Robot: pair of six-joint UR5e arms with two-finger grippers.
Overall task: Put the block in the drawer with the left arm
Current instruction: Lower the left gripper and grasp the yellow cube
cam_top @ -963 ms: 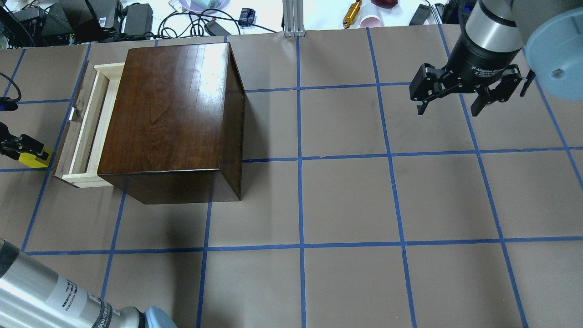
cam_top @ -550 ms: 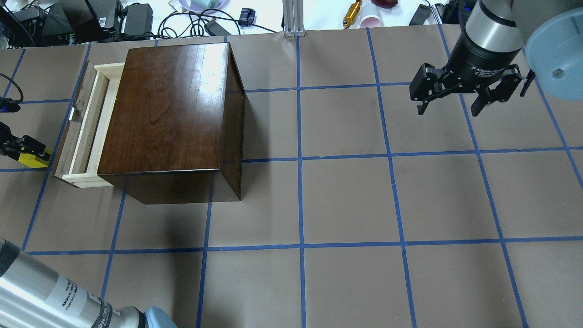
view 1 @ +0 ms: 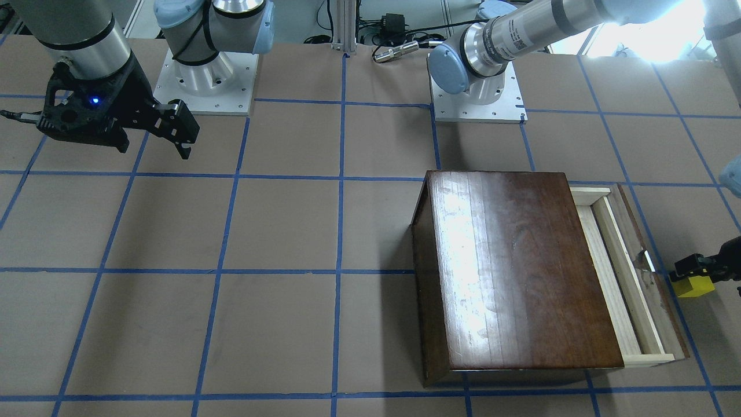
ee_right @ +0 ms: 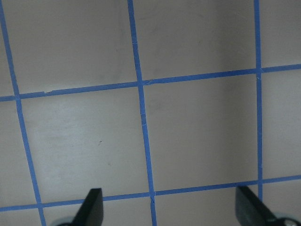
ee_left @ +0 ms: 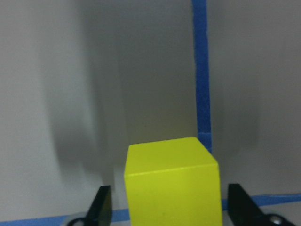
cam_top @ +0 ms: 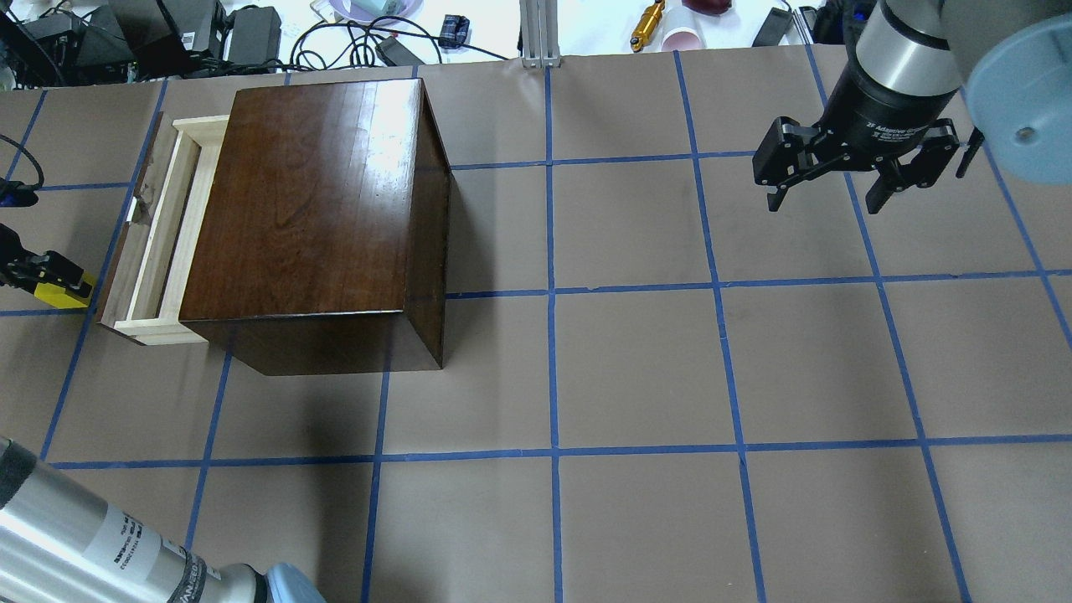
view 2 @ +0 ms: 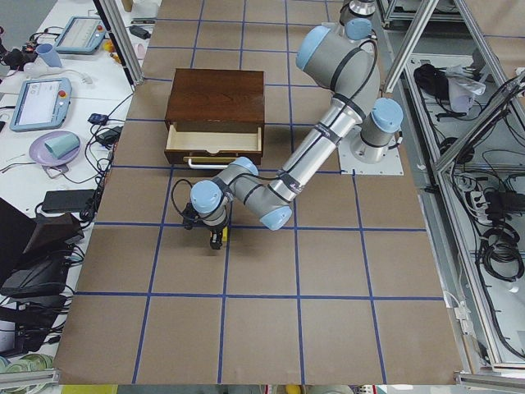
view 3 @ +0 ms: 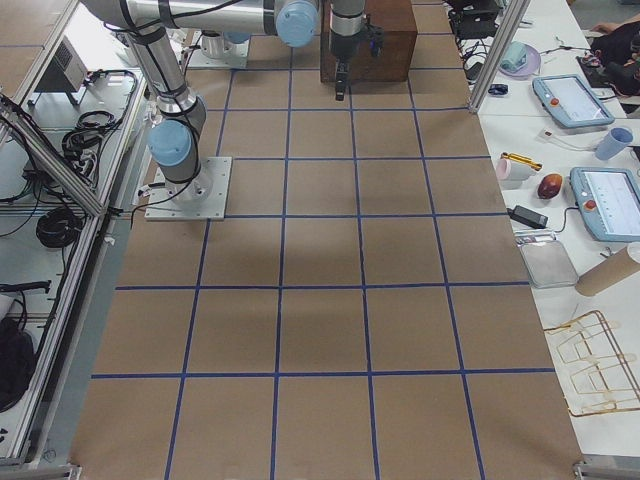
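Since the coming move hinges on one relation, that comes first: in the overhead view the drawer (cam_top: pixel 159 234) lies at about 2 o'clock from the block (cam_top: pixel 57 294), just beside it but apart; its dark front panel faces the block, and its long axis runs roughly 12 to 6, so the open slot is narrow along the line of approach. The block seems to sit on the table (cam_top: pixel 636 368) by a blue tape line; whether it's off the surface can't be told. The left gripper (ee_left: pixel 170 212) straddles it; in the wrist view the fingers (ee_left: pixel 102 207) stand either side w/ a slim gap each, so the jaws look parted, not yet clamped. The right gripper (cam_top: pixel 825 205) hangs at 3 o'clock, well apart across the table, jaws wide, holding nothing; the left arm is far nearer to both block and drawer. Judged step: grasp, then lift and carry over the front panel. Count: 1 block; 1 drawer, partly pulled from 1 wooden box (cam_top: pixel 310 201); 2 grippers.
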